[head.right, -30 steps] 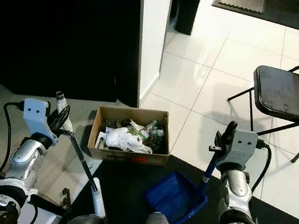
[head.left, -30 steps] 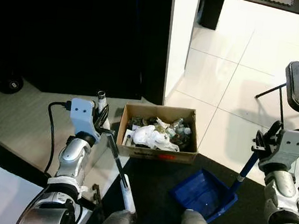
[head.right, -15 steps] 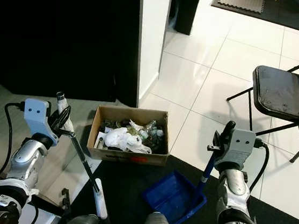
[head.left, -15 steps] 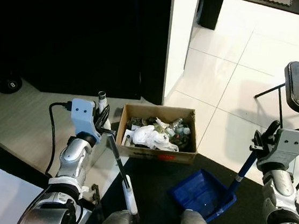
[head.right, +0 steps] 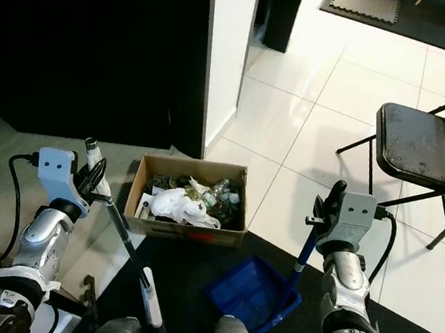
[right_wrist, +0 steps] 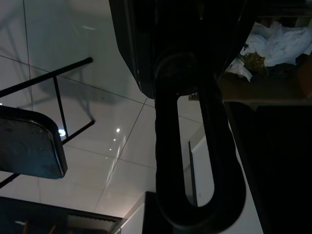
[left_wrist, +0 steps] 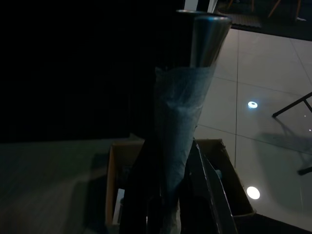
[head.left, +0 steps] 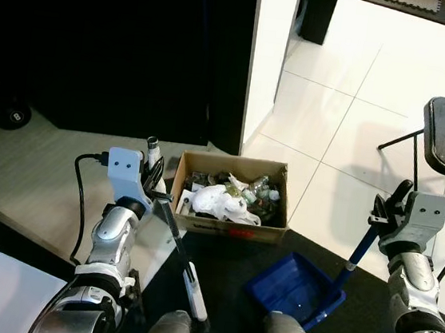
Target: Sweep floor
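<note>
- The floor point(head.right: 310, 104) waited; a folding chair point(head.right: 425, 149) crowded the right.
- A cardboard box point(head.left: 227, 230) of rubbish sat ahead, likely the tipping spot.
- The right claw point(head.right: 333, 201) pinched the blue dustpan point(head.right: 254, 296), best kept level.
- The left claw point(head.left: 153, 179) clamped the brush point(head.left: 183, 262).

Floor tiles point(head.right: 310, 104) white, glossy. Mat point(head.right: 192, 292) black, matt. Box point(head.right: 186, 228) brown cardboard, crumpled white paper inside. Dustpan point(head.right: 249, 297) blue smooth plastic. Broom handle point(left_wrist: 204, 34) metal, wrapped in clear film. Chair seat point(head.right: 425, 149) dark, worn, matt.
</note>
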{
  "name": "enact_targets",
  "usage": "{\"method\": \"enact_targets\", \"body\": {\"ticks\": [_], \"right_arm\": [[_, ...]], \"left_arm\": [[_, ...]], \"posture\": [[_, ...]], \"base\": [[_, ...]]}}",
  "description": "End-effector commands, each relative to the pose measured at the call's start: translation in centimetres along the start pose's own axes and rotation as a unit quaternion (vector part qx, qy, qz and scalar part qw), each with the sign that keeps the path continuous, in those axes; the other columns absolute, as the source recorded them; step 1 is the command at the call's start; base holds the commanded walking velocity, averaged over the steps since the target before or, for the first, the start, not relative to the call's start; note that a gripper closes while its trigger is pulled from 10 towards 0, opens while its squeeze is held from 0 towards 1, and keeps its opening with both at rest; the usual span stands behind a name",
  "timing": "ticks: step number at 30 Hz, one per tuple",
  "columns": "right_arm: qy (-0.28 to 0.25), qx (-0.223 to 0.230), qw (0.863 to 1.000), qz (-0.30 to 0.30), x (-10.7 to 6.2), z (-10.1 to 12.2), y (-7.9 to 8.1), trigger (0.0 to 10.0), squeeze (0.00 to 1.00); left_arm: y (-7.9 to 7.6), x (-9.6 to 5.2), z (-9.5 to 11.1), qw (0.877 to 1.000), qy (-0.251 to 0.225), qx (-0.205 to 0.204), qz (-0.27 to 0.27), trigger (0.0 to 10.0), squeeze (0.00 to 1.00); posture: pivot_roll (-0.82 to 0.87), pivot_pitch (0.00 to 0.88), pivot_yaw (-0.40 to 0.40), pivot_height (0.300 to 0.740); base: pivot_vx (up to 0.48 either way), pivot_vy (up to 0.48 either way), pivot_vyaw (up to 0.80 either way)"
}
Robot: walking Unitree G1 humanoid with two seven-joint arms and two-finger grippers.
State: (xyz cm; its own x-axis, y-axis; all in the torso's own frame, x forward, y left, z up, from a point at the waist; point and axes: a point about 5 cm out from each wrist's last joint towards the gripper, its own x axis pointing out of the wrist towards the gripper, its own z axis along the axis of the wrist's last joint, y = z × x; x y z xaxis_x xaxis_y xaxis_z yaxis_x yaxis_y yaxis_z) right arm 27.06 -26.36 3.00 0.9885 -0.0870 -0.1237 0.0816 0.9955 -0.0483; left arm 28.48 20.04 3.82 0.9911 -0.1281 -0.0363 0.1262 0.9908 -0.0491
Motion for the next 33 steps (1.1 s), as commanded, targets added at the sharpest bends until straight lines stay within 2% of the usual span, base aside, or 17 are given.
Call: {"method": "enact_targets", "body": {"ticks": [1,33], "right_arm": [[0.004,0.007,1.000,0.011,0.15,-0.07,0.57,10.0,0.00],[0.004,0.008,1.000,0.020,0.32,0.06,0.85,10.0,0.00]], "left_arm": [[-0.20,0.32,0.42,1.000,-0.010,-0.004,0.000,10.0,0.00],[0.04,0.40,0.67,1.000,-0.012,-0.004,0.008,10.0,0.00]], "posture": [[-0.02,0.009,0.013,0.740],[-0.02,0.012,0.013,0.740]], "base": [[0.000,-0.412,0.00],[0.000,-0.414,0.00]]}}
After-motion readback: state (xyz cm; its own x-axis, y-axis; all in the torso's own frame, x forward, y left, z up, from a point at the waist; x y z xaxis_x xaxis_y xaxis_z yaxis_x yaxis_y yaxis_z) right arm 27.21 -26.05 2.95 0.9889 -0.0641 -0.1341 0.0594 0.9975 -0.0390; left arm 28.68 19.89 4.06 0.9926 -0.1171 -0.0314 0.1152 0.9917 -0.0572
